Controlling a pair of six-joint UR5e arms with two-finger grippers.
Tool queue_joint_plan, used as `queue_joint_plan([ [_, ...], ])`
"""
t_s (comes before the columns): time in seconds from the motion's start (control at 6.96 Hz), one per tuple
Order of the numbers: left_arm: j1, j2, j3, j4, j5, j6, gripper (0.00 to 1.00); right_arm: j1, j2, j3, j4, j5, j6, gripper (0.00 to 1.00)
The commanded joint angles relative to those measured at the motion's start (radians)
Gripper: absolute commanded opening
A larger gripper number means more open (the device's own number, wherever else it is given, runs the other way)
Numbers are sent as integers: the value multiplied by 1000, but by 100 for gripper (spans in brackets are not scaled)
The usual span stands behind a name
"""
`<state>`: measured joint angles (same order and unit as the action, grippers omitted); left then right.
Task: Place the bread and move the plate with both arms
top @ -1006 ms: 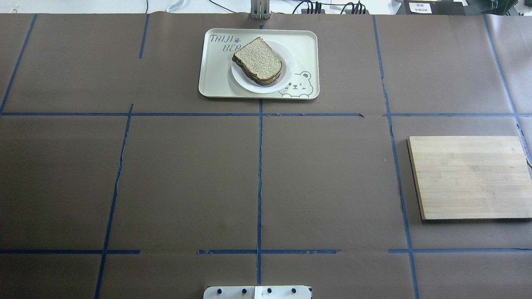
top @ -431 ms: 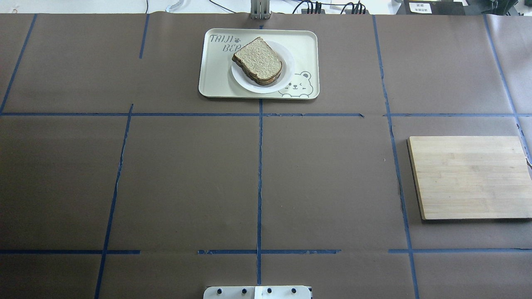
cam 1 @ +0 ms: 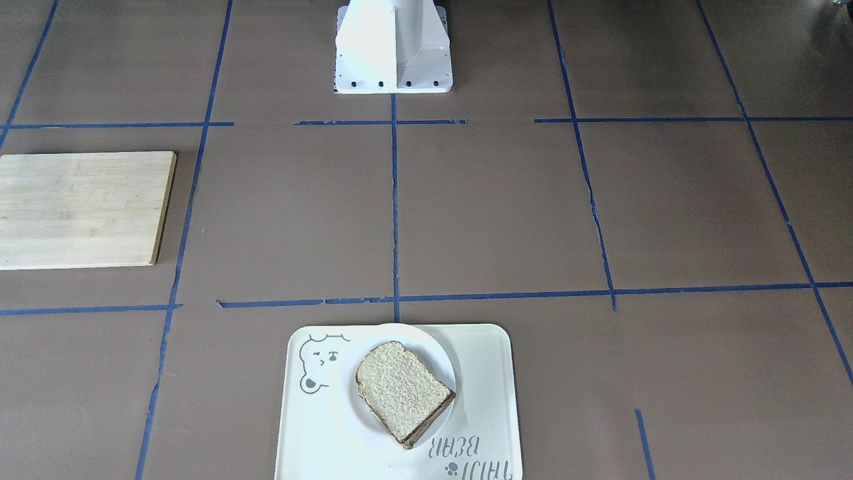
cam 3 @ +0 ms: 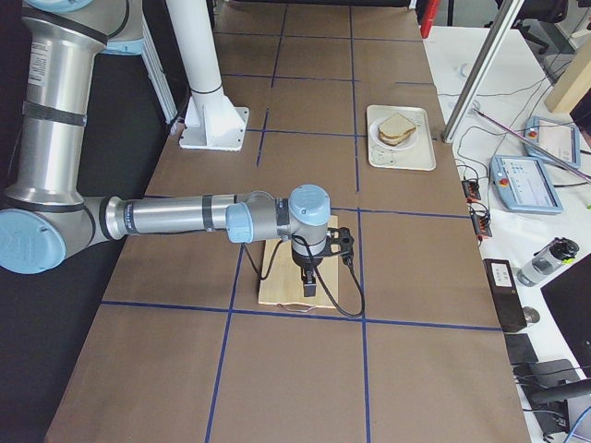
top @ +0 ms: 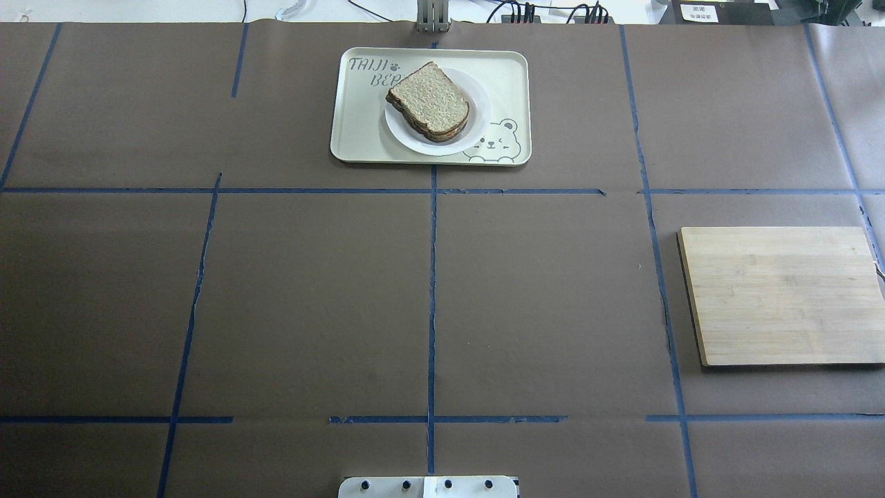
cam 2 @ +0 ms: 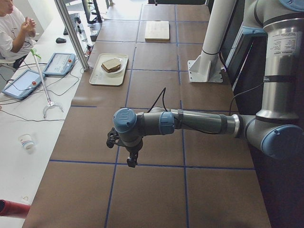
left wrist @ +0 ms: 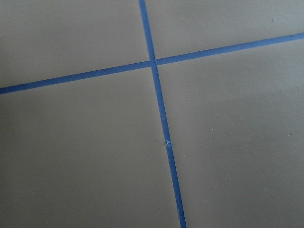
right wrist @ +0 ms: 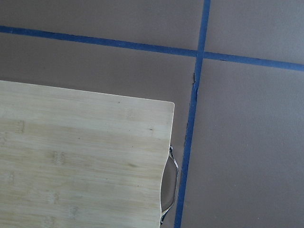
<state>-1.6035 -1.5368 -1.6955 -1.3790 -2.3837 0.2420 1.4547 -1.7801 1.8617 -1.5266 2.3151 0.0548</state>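
The tan speckled bread (top: 430, 100) with a dark crust lies on the small white plate (top: 479, 104), which sits on the cream bear tray (top: 359, 128) at the table's far middle. Both also show in the front-facing view, the bread (cam 1: 402, 391) on the plate (cam 1: 426, 347). My left gripper (cam 2: 132, 161) hangs over bare table far out on my left, and shows only in the exterior left view. My right gripper (cam 3: 309, 291) hangs over the wooden board's outer end, and shows only in the exterior right view. I cannot tell whether either is open or shut.
A wooden cutting board (top: 781, 294) with a metal handle (right wrist: 172, 183) lies on my right side of the table. The white robot base (cam 1: 393, 47) stands at the near middle edge. Blue tape lines cross the brown table cover. A person (cam 2: 14, 31) sits beyond the far edge.
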Motion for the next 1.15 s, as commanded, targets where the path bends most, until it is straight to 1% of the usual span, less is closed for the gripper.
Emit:
queue_joint_plan([
  [0.0,-6,4,3,-3,1,-41,100,9,-18,7,-10,6,-15,100],
  [0.14,-4,23,-6,-8,1,-43,100,9,-18,5,-12,13,-42,100],
  [0.29,-3,24,-9,-12,0,-38,100,13,-12,1,-59,16,-97,100],
  [0.43,-3,24,-19,-14,-2,-35,100,28,16,8,-152,17,-154,100],
  [0.57,-3,27,-16,-15,-6,-35,100,39,11,2,-159,17,-176,100],
  [0.72,-3,29,-1,-15,-5,-38,100,39,5,2,-159,20,-173,100],
  [0.86,-3,27,-7,-14,-17,-40,100,41,-1,-1,-159,21,-161,100],
  [1.01,-3,29,-18,-9,-15,-38,100,42,-11,-4,-158,56,-156,100],
])
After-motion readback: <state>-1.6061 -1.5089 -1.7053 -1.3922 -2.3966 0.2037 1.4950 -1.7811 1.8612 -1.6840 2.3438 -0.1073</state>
